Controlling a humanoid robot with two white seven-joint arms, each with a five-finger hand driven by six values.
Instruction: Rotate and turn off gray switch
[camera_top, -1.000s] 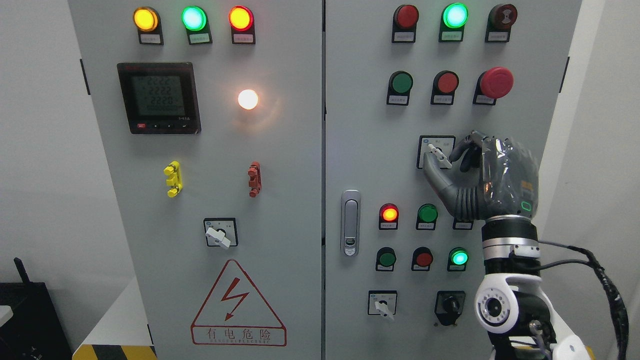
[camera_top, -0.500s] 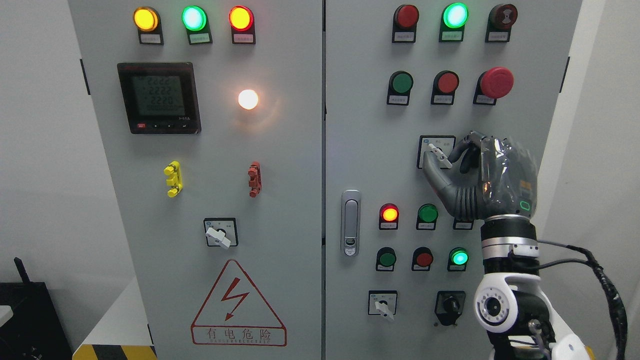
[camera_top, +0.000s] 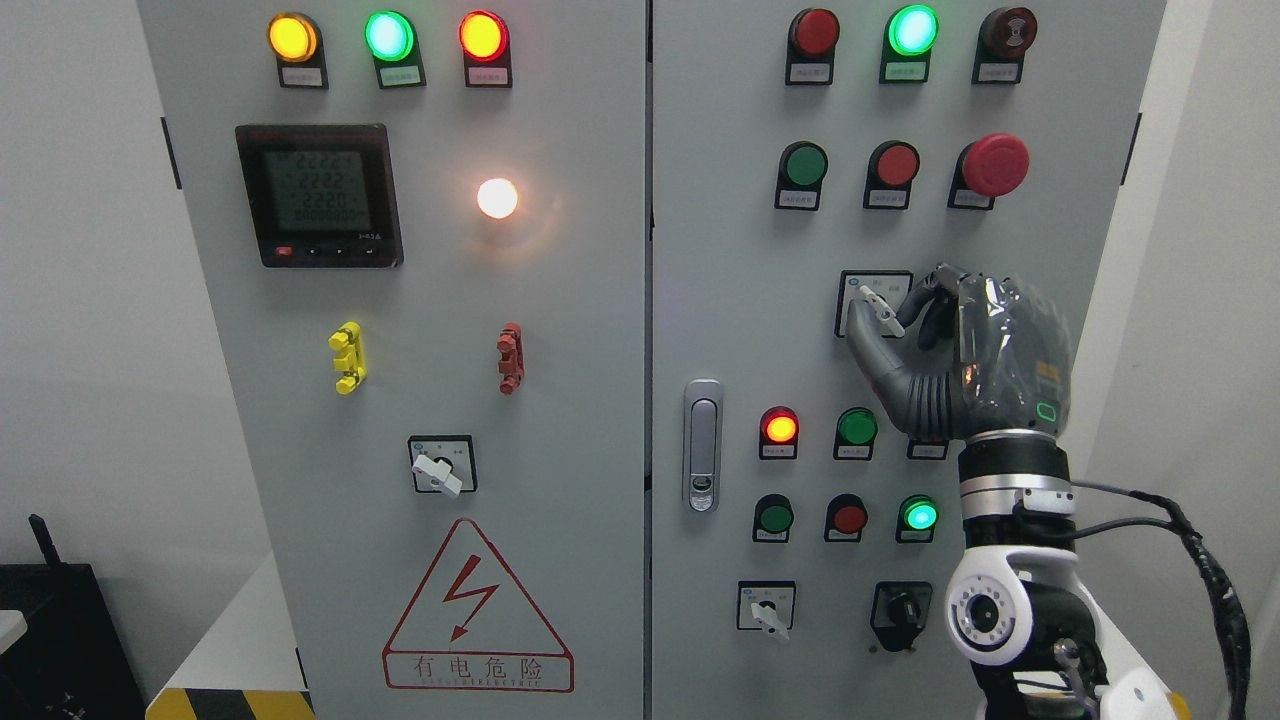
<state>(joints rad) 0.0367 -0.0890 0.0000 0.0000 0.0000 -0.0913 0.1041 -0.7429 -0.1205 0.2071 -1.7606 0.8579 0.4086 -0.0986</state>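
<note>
A gray rotary switch (camera_top: 879, 306) sits on a small square plate on the right door of the electrical cabinet (camera_top: 720, 300), its white handle pointing up and left. My right hand (camera_top: 885, 310) reaches up from the lower right and pinches that handle between thumb and forefinger. The other fingers curl behind, under a shiny dark cover on the back of the hand. The left arm does not show.
Other gray rotary switches sit on the left door (camera_top: 438, 470) and at the lower right (camera_top: 766, 612), beside a black knob (camera_top: 902, 608). A red mushroom button (camera_top: 994, 164), lit lamps, a door latch (camera_top: 702, 445) and a meter (camera_top: 318, 194) also dot the panel.
The right hand has barely moved on the switch, and the white handle has not visibly turned.
</note>
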